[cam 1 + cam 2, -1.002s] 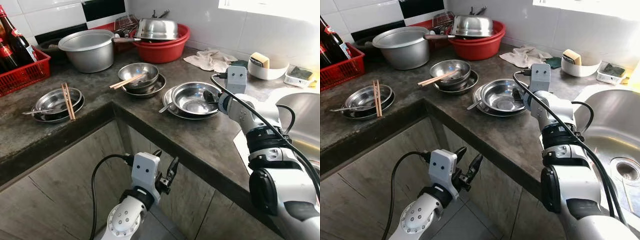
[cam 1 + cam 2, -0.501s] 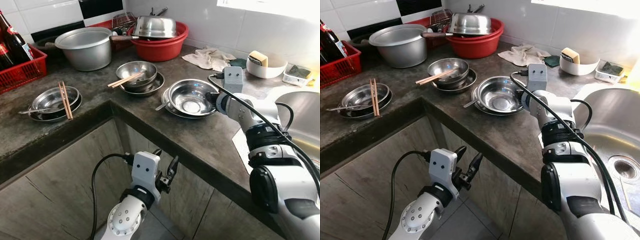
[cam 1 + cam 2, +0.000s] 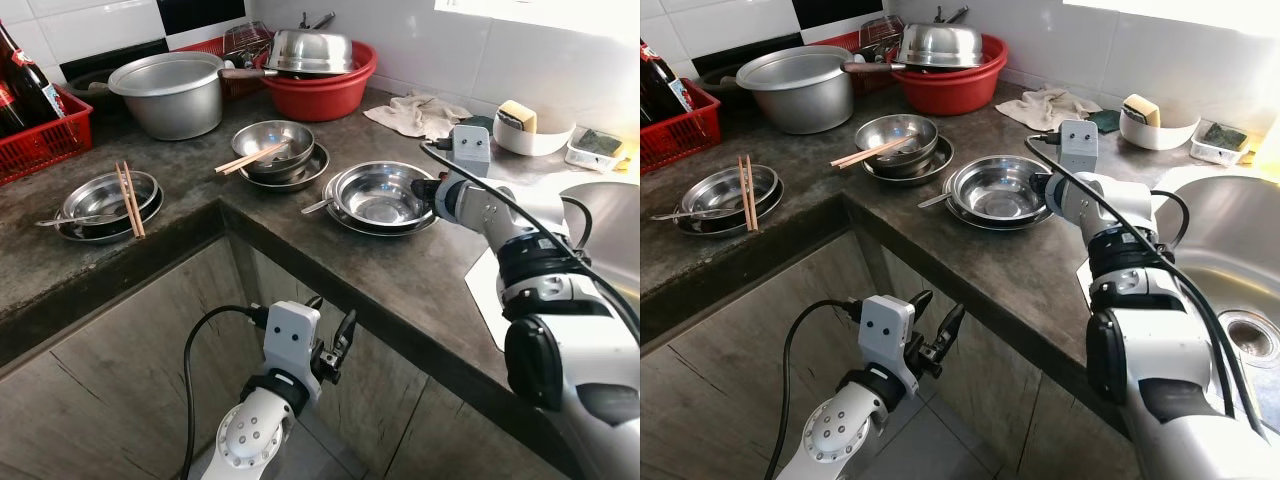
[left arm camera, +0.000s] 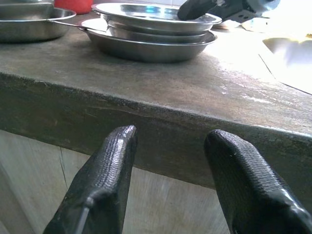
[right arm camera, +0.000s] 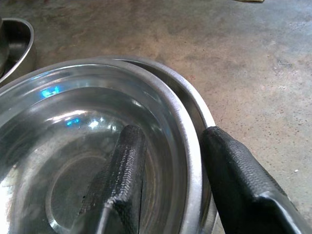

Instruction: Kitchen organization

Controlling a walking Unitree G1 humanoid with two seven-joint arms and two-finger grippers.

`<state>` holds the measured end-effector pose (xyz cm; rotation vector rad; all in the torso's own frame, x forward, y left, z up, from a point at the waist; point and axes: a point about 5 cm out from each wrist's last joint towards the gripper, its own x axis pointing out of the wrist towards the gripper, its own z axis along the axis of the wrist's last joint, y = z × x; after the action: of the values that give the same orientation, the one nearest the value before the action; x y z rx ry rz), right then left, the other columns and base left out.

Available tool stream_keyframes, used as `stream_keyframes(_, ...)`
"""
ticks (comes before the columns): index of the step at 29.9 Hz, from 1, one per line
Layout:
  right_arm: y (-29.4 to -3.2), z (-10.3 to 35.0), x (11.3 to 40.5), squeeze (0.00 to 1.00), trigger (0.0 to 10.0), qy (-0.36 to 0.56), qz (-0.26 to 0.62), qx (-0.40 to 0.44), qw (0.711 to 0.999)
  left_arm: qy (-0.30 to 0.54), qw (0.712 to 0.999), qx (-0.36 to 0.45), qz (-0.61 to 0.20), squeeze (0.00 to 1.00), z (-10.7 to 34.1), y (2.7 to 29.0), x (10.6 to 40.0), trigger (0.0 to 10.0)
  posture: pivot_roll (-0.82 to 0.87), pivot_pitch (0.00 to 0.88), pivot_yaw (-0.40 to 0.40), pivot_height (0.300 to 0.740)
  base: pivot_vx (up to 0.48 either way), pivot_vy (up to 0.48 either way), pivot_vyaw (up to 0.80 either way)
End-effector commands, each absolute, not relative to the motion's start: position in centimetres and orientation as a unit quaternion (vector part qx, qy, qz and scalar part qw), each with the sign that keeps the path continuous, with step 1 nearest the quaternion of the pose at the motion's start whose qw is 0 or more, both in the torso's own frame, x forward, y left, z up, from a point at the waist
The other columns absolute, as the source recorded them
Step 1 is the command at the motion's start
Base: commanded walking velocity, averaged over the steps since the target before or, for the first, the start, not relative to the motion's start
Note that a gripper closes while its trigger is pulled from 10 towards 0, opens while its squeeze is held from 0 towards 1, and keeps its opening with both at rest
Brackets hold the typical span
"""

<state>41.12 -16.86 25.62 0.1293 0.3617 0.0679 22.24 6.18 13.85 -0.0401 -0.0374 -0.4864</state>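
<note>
Where the dark stone counter (image 3: pixel 400 280) turns its corner, we find the right gripper (image 5: pixel 165 161) set at the rim of a steel bowl (image 3: pixel 380 195). One black finger (image 5: pixel 119 180) lies inside the bowl and the other finger (image 5: pixel 234 170) outside it, so the rim sits between them; the fingers straddle the wall, but we cannot confirm firm contact on both sides. The bowl rests in a shallow steel plate (image 3: pixel 345 217), with a spoon handle (image 3: pixel 316 206) protruding from between them toward the counter's edge.

We note the left gripper (image 3: pixel 333 345) held low in front of the cabinet face (image 3: pixel 130 370), below the counter, its fingers (image 4: pixel 105 180) parted with nothing between them.

Further along the counter we record a second bowl on a plate with chopsticks (image 3: pixel 250 160) laid across it, and a third set (image 3: pixel 105 200) carrying chopsticks (image 3: pixel 128 198) and a spoon. Behind these stand a large aluminium pot (image 3: pixel 170 95), a red basin (image 3: pixel 320 95) holding a steel pan, and a red crate (image 3: pixel 45 140) with bottles. A cloth (image 3: pixel 420 115) lies near the wall, with a white dish holding a sponge (image 3: pixel 520 115) beside it. The sink (image 3: pixel 1230 250) lies to the robot's right.
</note>
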Motion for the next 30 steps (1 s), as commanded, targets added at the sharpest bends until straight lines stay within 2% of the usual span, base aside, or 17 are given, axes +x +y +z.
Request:
stream_keyframes(1,-16.8,26.0,41.2,0.0,10.0,0.188,0.041,0.067,0.979,-0.018,0.971,-0.015,-0.238,0.0,13.7,6.2,22.3,10.0,0.09,0.084,-0.013,0.74,0.0,0.0,0.0)
stream_keyframes(16,-16.7,25.5,41.2,0.0,10.0,0.212,0.064,0.084,0.972,-0.019,0.971,-0.011,-0.237,0.0,13.6,6.3,22.4,10.0,0.09,0.076,-0.013,0.74,0.0,0.0,0.0)
stream_keyframes(17,-16.7,25.3,41.1,0.0,0.0,0.216,0.064,0.079,0.971,-0.02,0.971,-0.01,-0.237,0.0,13.6,6.3,22.4,10.0,0.09,0.078,-0.013,0.74,0.0,0.0,0.0)
stream_keyframes(30,-17.3,25.1,41.1,0.0,0.0,0.227,0.048,0.081,0.969,-0.02,0.973,-0.01,-0.232,0.0,13.6,6.3,22.5,10.0,0.09,0.088,-0.015,0.74,0.0,0.0,0.0)
